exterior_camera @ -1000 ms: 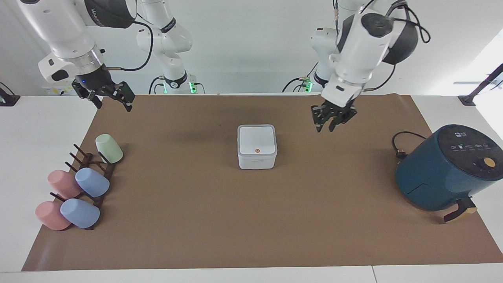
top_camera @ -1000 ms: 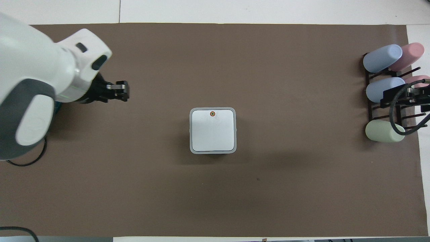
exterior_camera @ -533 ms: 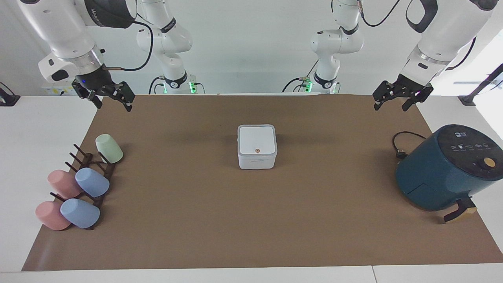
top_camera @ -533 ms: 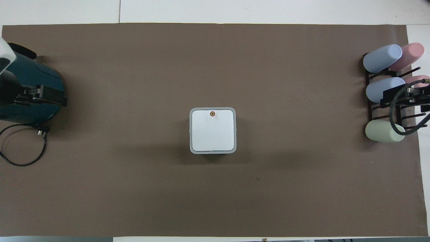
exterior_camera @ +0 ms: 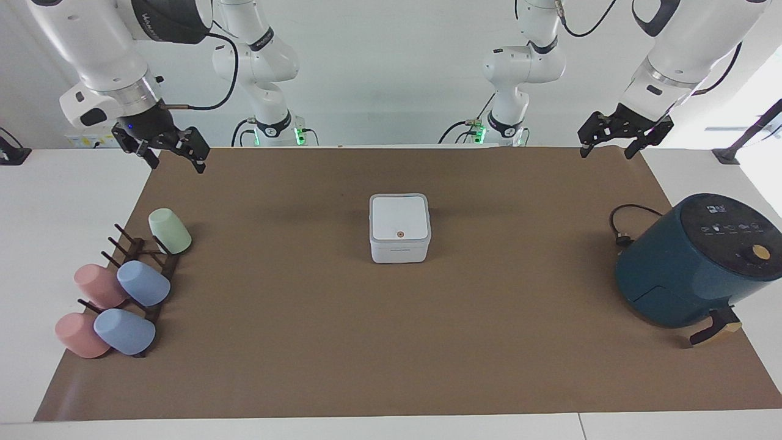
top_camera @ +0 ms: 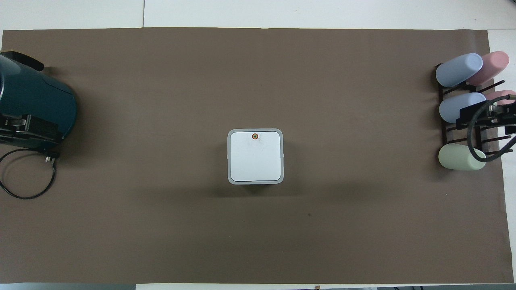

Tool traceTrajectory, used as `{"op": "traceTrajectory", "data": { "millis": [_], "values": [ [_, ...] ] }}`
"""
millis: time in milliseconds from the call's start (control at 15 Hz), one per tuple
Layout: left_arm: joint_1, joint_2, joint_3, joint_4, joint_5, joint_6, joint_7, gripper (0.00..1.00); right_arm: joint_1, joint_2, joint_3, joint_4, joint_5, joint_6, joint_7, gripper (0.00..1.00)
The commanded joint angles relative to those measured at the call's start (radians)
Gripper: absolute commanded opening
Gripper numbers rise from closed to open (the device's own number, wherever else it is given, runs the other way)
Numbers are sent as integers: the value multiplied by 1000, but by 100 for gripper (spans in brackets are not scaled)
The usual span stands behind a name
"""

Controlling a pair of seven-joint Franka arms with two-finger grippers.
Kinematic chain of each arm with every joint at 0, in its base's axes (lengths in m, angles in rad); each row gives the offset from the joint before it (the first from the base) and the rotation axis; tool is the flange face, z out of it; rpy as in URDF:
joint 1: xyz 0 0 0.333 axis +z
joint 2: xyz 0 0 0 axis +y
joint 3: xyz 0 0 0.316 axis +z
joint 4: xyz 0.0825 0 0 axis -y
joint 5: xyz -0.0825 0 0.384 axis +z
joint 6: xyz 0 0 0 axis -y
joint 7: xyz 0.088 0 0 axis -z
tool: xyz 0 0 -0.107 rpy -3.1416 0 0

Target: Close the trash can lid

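Facing view showed the small white cube-shaped plastic trash can (exterior_camera: 399, 229) mid-counter, its white square hinged lid (exterior_camera: 399, 218) lying flat. The left gripper (exterior_camera: 615, 134) and right gripper (exterior_camera: 164, 146) hung spread over the robot-side corners. Any further push risked sliding the can.

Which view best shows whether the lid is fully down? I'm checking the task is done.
The facing view: the lid lies flat, flush in the rim of the trash can, whose front wall shows below it. The overhead view shows only the lid's square top and orange dot, not its height.
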Motion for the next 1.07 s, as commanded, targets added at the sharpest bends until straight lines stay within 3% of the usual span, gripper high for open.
{"op": "traceTrajectory", "data": {
  "millis": [0, 1000],
  "values": [
    [0, -26, -6, -51, 24, -2, 3, 100, -11, -6, 9, -10, 0, 6, 7, 100],
    [42, -17, -49, -17, -25, -4, 3, 100, -11, -6, 9, -10, 0, 6, 7, 100]
  ]
}}
